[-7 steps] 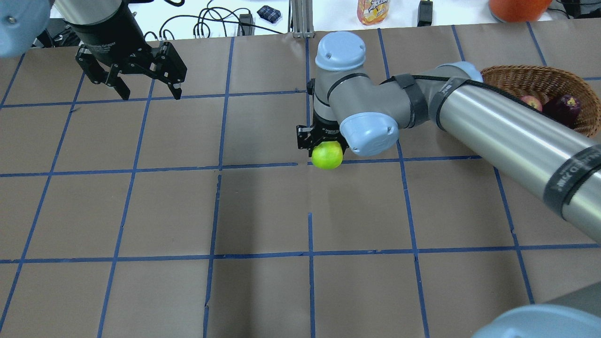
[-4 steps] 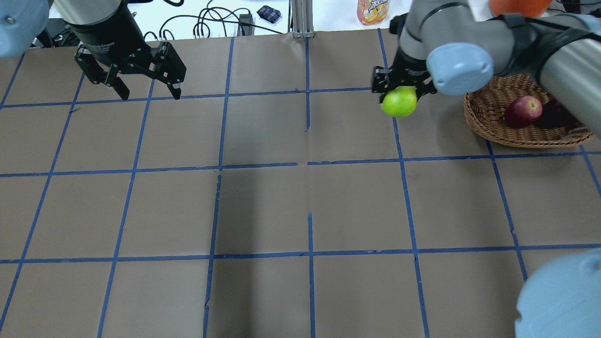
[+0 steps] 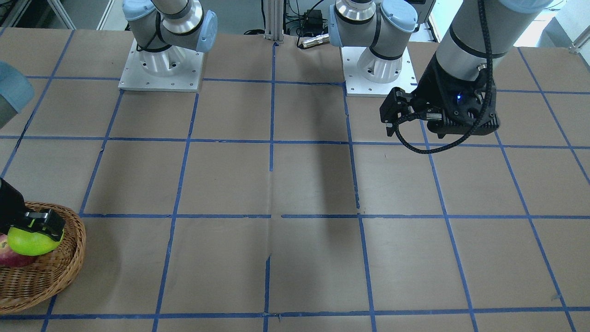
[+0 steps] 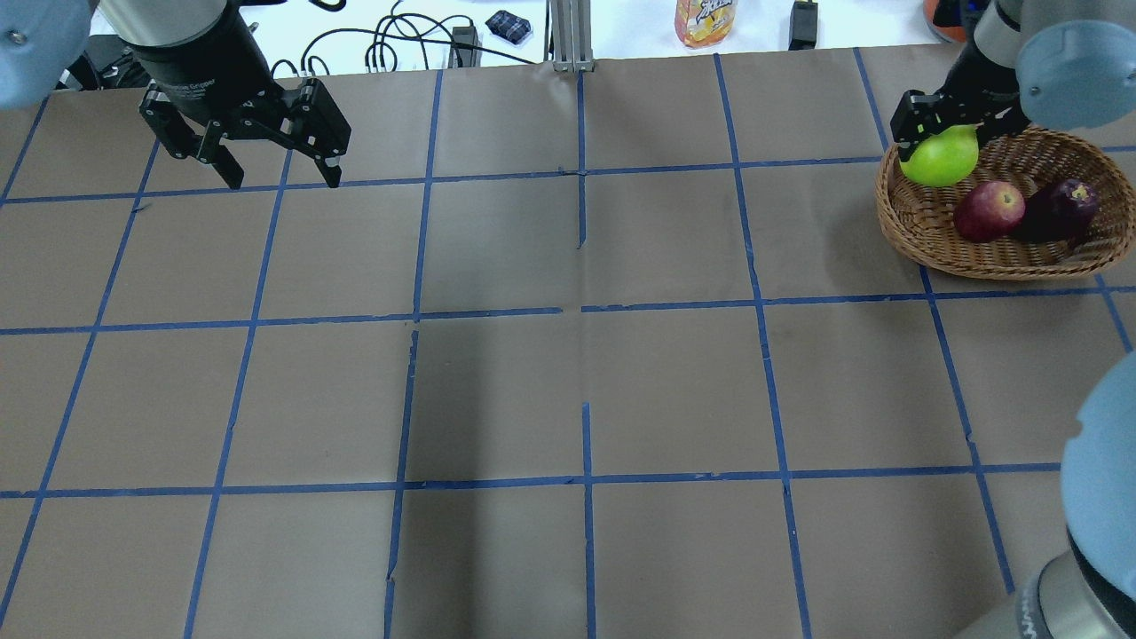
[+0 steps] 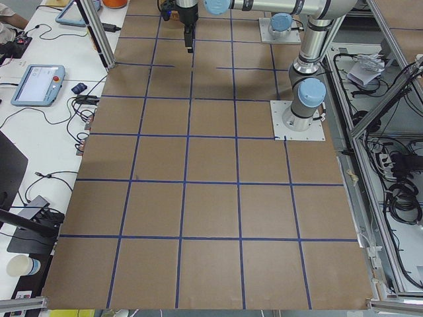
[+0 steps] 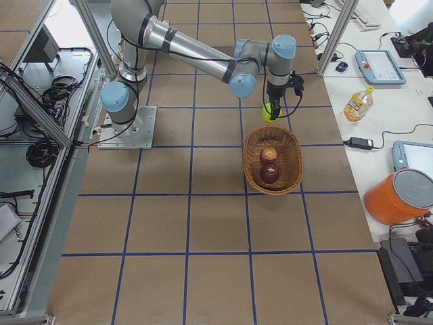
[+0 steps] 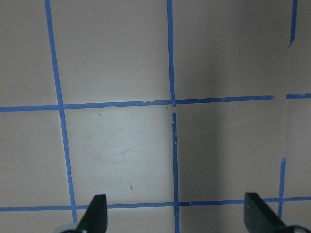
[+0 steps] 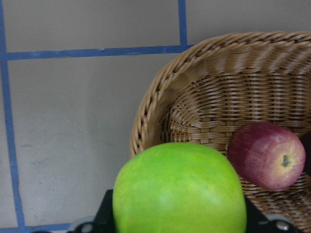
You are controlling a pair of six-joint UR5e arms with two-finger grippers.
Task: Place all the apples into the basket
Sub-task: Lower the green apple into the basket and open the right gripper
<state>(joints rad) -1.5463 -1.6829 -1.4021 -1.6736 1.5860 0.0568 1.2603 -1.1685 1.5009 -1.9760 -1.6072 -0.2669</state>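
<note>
Final step of three, by the look of it. Lime-green apple pinched btwn fingers of right gripper, jaws closed snug on its sides, held above the wicker basket at the end nearest table centre. In right wrist view, seen straddling the rim: part over weave, part over brown table outside. Height above weave hard to judge.

Red apple and dark maroon apple already inside, touching or nearly so, approx mid-basket.

Left gripper spread wide, nothing in it, hovering over bare table well apart from the basket; no part to play here, prob.

Next, as a judgement: carry a bit further inward, so the whole apple clears the rim, onto the free patch beside the red one. Then lower, open, lift straight up. Release right here risky: could strike the rim and roll out onto the table.
</note>
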